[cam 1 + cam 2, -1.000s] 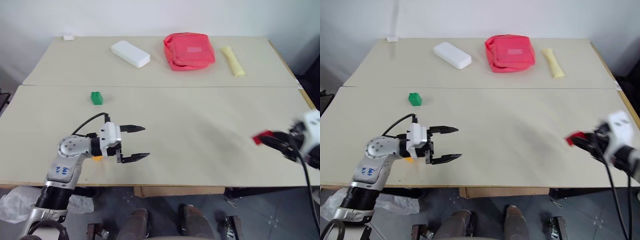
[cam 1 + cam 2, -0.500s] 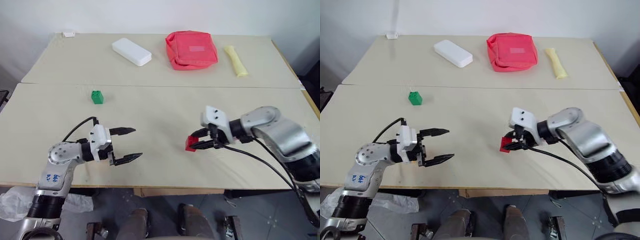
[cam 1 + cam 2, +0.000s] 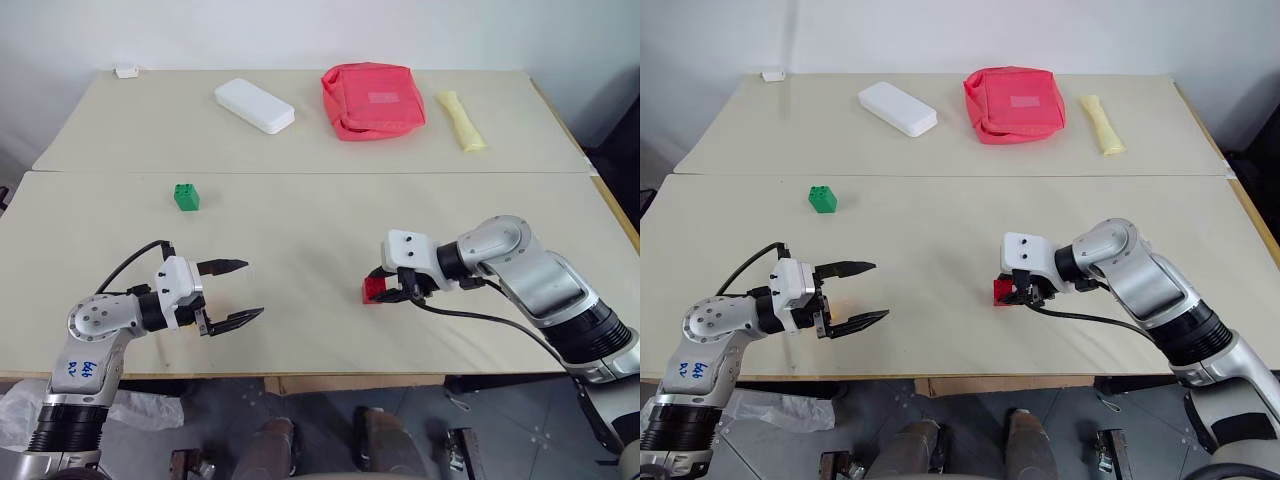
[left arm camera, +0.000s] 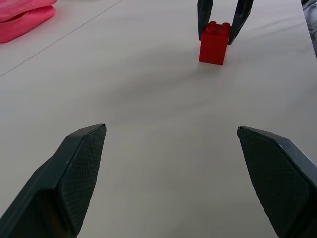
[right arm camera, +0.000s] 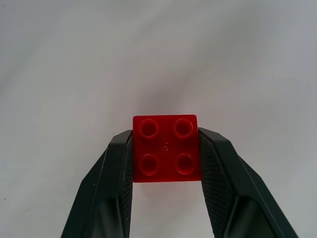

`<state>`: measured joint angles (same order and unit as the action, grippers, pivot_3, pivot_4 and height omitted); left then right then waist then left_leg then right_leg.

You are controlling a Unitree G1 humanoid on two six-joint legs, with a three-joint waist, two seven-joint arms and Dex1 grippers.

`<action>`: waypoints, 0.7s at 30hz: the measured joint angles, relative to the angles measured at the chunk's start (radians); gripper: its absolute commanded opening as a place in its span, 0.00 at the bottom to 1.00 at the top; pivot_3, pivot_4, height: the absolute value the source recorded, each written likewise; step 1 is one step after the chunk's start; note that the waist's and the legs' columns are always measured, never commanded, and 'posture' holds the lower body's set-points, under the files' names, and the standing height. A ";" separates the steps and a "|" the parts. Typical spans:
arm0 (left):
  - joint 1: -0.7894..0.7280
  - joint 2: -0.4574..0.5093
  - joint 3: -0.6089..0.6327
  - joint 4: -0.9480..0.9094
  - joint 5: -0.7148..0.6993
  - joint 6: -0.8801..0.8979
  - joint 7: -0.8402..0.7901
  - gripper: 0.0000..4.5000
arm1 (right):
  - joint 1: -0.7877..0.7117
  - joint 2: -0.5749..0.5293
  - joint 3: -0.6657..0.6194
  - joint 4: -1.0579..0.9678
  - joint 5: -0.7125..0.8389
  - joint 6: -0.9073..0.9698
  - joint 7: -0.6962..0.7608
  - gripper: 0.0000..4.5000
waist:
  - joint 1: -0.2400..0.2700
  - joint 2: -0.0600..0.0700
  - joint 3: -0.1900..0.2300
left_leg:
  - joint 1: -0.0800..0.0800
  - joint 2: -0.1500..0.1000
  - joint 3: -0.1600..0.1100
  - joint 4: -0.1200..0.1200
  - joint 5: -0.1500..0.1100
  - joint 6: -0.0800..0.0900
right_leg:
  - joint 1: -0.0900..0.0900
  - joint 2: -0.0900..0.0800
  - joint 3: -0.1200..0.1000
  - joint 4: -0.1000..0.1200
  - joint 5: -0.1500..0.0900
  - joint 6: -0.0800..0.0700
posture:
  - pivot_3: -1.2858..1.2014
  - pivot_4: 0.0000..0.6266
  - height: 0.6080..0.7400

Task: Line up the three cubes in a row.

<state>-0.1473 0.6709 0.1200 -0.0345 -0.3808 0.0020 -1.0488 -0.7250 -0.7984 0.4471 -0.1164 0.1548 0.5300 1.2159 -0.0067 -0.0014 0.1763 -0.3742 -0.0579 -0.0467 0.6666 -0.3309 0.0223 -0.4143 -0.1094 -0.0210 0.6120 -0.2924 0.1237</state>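
Camera layout, for your records:
- Head stereo pair: looked forward and down over table (image 3: 330, 230) from high, far enough to take in both arms; you got same scene twice, slightly offset sideways.
- Left wrist camera: sat low, near tabletop, faced along own fingers (image 4: 74, 183) across to red cube (image 4: 214, 42).
- Right wrist camera: looked steeply down, very close on same red cube.
- Shared by all four: red cube and table around it.
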 measured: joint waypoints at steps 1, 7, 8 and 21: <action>0.000 0.000 0.000 0.007 0.001 -0.002 0.000 1.00 | 0.001 0.002 -0.002 0.000 -0.001 0.001 0.001 0.32 | 0.000 0.000 0.000 | 0.000 0.000 0.000 0.000 0.000 0.000 | 0.000 0.000 0.000 0.000 0.000 0.000 | 0.52 0.24 1.00; -0.018 0.005 0.002 0.034 0.005 -0.016 0.008 1.00 | 0.041 0.025 0.001 -0.001 -0.010 -0.007 0.019 0.71 | 0.004 0.000 0.000 | 0.000 0.000 0.000 0.000 0.000 0.000 | 0.000 0.000 0.001 0.000 0.000 0.000 | 0.52 0.24 1.00; -0.025 0.005 0.010 0.050 0.004 -0.015 0.015 1.00 | 0.050 0.030 0.007 0.000 -0.009 -0.011 0.021 0.78 | 0.005 0.000 0.000 | 0.000 0.000 0.000 0.000 0.000 0.000 | 0.000 0.000 0.000 0.000 0.000 0.000 | 0.52 0.24 1.00; 0.152 0.099 0.354 0.162 -0.066 0.030 0.073 1.00 | 0.345 0.079 -0.407 0.012 0.256 -0.420 0.130 1.00 | 0.000 0.000 0.000 | 0.001 0.000 0.002 -0.002 0.000 0.000 | 0.001 0.000 0.000 -0.001 0.000 0.000 | 0.52 0.24 1.00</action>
<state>0.0044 0.7700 0.4745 0.1271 -0.4471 0.0319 -0.9762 -0.3799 -0.7193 0.0405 -0.1040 0.4105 0.1103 1.3462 -0.0070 -0.0014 0.1763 -0.3727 -0.0575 -0.0451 0.6646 -0.3312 0.0223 -0.4136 -0.1091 -0.0208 0.6114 -0.2924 0.1236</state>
